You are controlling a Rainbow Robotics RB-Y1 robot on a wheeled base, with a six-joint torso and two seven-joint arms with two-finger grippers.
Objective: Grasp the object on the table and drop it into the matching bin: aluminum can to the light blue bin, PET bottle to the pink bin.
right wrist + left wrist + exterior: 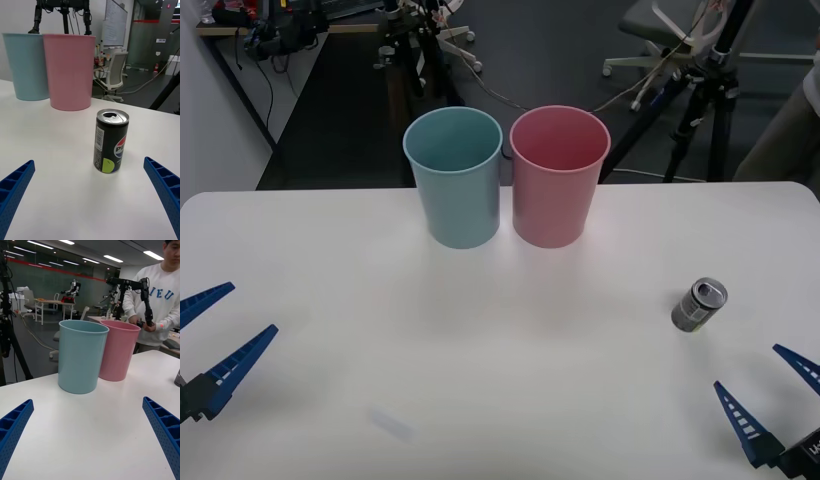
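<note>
The right gripper [770, 400] sits at the near right edge of the bench [480, 330], fingers spread wide and holding nothing, with the aluminum can [699, 305] upright just ahead of it, so the reach has not yet closed in. Next it should slide forward around the can, pinch it, then carry it to the light blue bin [454, 178], which touches the pink bin [558, 176]; the left gripper [215, 335] waits spread at near left
</note>
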